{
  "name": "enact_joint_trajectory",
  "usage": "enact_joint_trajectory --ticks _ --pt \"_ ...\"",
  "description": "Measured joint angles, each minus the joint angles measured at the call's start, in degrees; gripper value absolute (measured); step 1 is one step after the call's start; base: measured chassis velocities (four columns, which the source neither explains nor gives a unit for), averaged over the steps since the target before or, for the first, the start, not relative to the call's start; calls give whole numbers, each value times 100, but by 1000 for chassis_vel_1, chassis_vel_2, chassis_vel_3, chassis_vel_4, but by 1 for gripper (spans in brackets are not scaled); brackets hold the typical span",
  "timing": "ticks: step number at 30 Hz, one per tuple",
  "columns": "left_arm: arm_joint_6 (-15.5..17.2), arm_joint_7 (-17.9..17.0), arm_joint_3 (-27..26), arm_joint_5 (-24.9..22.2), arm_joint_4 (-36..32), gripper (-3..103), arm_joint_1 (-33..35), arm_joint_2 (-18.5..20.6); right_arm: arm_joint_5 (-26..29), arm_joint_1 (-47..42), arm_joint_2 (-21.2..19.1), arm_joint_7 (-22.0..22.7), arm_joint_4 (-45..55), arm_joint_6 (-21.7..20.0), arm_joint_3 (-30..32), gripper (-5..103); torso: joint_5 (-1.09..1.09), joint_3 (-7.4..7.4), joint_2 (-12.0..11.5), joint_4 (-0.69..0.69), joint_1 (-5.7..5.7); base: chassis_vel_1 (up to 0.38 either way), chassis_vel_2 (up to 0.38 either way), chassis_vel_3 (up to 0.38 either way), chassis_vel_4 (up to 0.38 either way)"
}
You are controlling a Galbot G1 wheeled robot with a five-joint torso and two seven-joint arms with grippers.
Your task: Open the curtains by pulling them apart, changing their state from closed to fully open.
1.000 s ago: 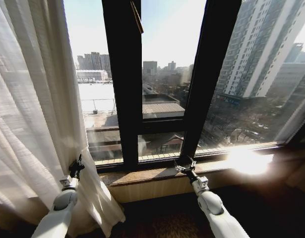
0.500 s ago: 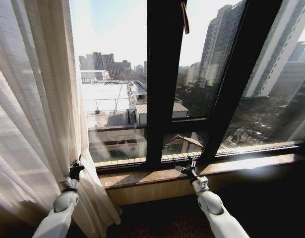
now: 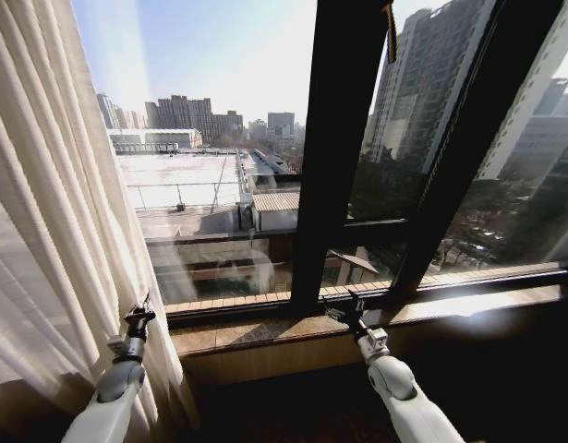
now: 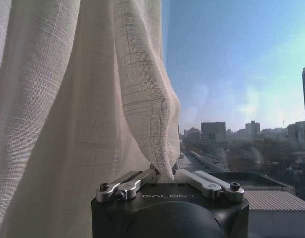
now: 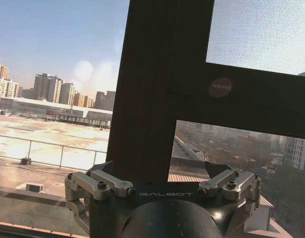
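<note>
The curtains hang as a sheer cream pleated panel at the left of the window, gathered into tight folds. My left gripper is at the panel's inner edge, low down near sill height. In the left wrist view the left gripper is shut on a pinched fold of the curtains. My right gripper is held out over the sill, apart from any fabric. The right wrist view shows that gripper open, with its fingers spread and nothing between them.
A dark window frame with a slanted second post stands right in front of the right gripper, also the window frame close ahead. A stone sill runs below the glass. City buildings lie outside.
The whole head view has shifted, so the window posts sit farther right. The left gripper still holds the curtain edge, and the panel looks bunched tighter at the left with more glass bare.
</note>
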Motion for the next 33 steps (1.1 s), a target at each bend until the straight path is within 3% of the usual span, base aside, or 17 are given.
enact_joint_trajectory --ticks 21,33 --pt "-70 6 -26 -6 92 0 -11 -4 0 -1 4 -1 1 0 -5 100 -4 -3 5 5 -7 187 10 -184 0" --pt "-115 12 -2 -7 -1 0 59 55 0 0 2 0 -1 0 -3 100 -1 2 -2 2 3 -27 0 31 -8"
